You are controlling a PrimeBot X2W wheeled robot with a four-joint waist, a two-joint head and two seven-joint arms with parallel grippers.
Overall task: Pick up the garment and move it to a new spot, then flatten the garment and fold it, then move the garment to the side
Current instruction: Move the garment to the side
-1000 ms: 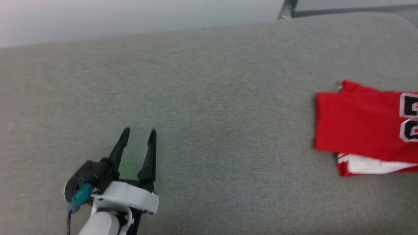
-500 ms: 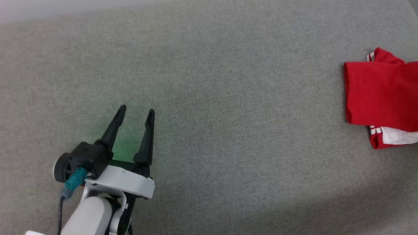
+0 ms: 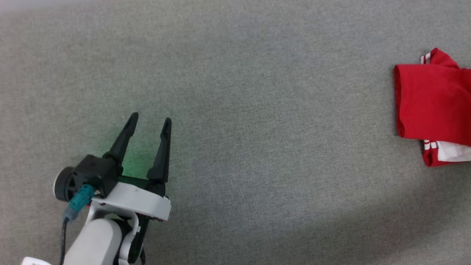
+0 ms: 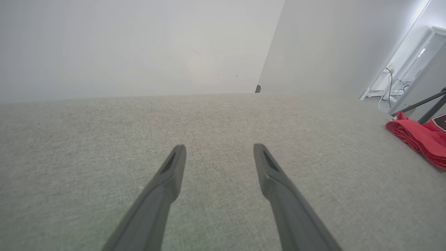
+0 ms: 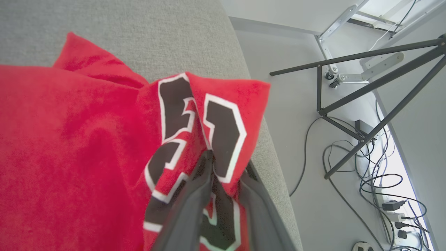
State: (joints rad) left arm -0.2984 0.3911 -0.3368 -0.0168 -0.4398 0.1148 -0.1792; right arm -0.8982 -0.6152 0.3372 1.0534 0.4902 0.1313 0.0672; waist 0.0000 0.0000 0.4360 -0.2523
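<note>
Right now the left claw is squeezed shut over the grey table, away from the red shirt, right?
No: the left gripper is open, fingers apart, as the left wrist view shows. It is over the grey table, away from the garment.

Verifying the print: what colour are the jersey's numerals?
The numerals are black, outlined white; right wrist view shows them best.
</note>
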